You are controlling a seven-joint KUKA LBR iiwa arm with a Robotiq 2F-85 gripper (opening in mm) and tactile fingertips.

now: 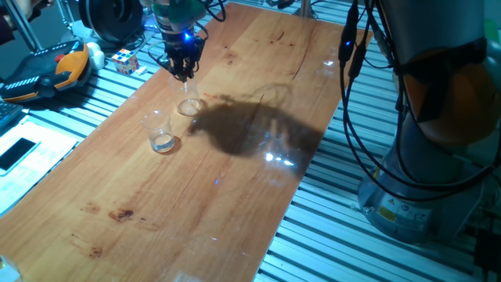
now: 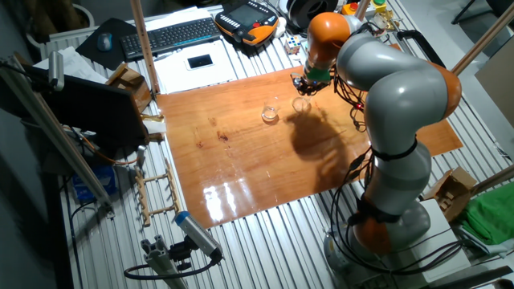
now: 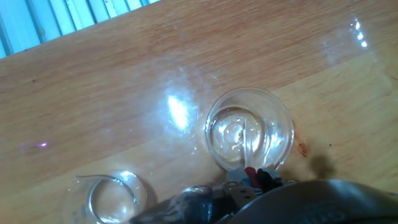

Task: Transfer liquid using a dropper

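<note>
My gripper (image 1: 182, 69) is shut on the dropper (image 1: 187, 88), a thin clear tube that points down over the tall clear cup. In the hand view the dropper (image 3: 250, 149) runs from its red end at my gripper (image 3: 252, 180) into the cup (image 3: 273, 109). Its tip is over a whitish glint of liquid (image 3: 229, 134). I cannot tell whether the tip touches the liquid. The clear tumbler (image 1: 160, 131) stands upright just beside the cup, nearer the front. The other fixed view shows the gripper (image 2: 303, 83), cup (image 2: 301, 105) and tumbler (image 2: 270, 114).
The wooden tabletop (image 1: 203, 204) lies on a slatted aluminium bench. An orange and black pendant (image 1: 47, 70) and a colour cube (image 1: 125, 59) lie off the board's far left. The robot base (image 1: 423, 157) and cables (image 1: 352, 94) stand at the right edge.
</note>
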